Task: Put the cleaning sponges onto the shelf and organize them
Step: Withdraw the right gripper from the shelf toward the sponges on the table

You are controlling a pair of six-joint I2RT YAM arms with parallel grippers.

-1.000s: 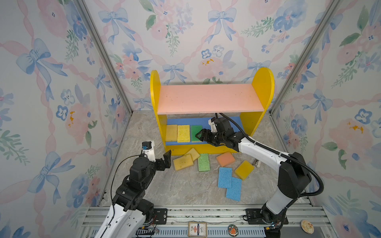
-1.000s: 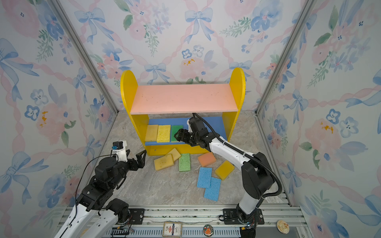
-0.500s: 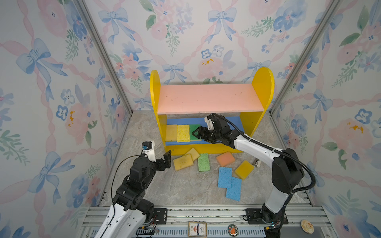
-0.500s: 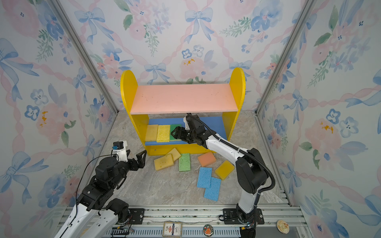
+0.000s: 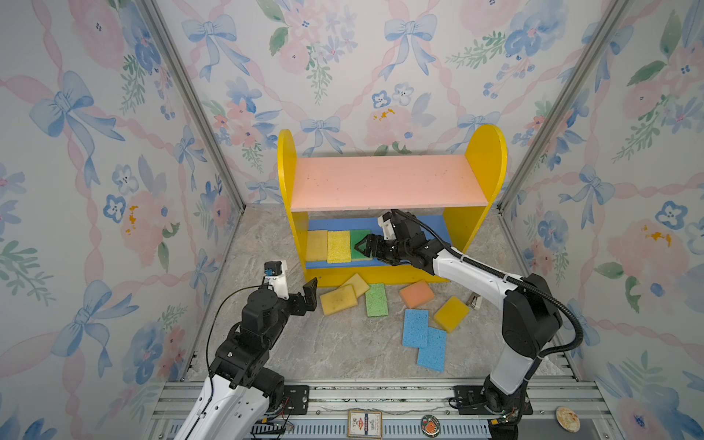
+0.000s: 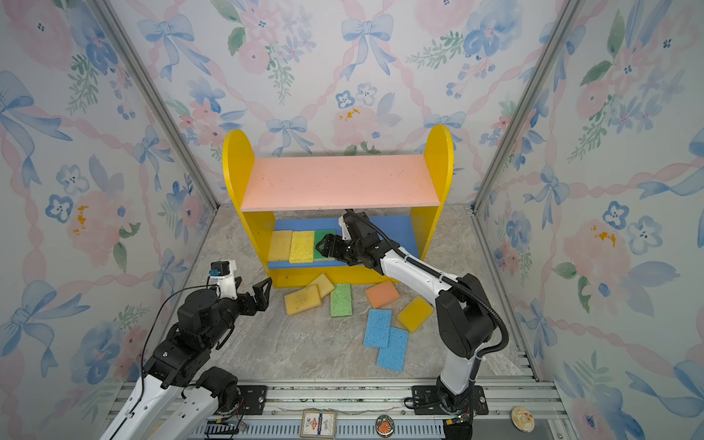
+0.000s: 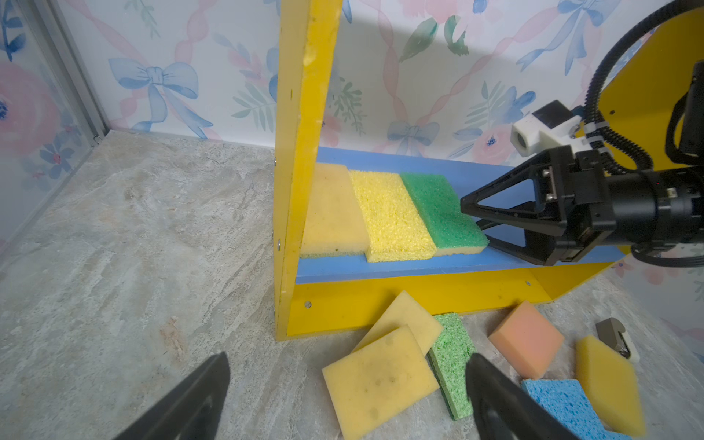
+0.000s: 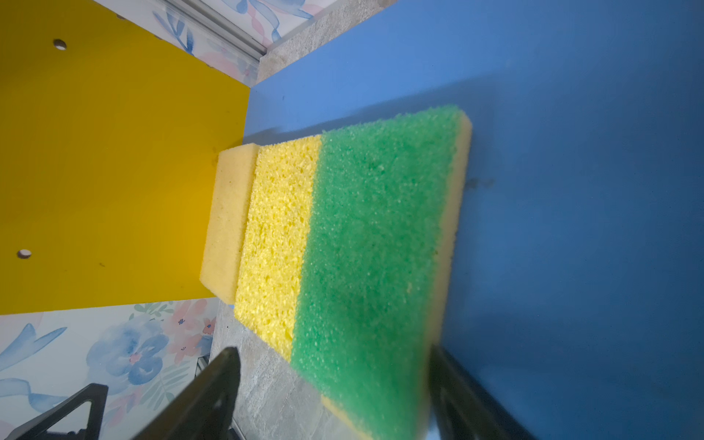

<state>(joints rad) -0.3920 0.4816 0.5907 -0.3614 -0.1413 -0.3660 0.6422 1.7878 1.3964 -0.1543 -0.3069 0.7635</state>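
Left tool point(image 7: 348, 362) apart — right tool point(image 5: 360, 249) apart astride dark green sponge point(image 7: 434, 205) on shelf point(image 5: 381, 183)

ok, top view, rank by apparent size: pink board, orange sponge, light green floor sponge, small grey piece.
1. pink board
2. light green sponge and orange sponge: look alike, not ranked
3. small grey piece

A staged robot test cell of the laboratory sort is shown, not a lived-in room. The shelf point(image 5: 384, 183) is enclosed behind and on both sides by flat panels point(image 5: 343, 57) printed with bows and flowers, and these are held in bare aluminium posts point(image 5: 198, 114). A marbled sheet point(image 5: 343, 350) is laid as the floor in front of the shelf. Farther in front of it, two robot arms point(image 5: 529, 324) are bolted to a slotted aluminium rail point(image 5: 381, 392).
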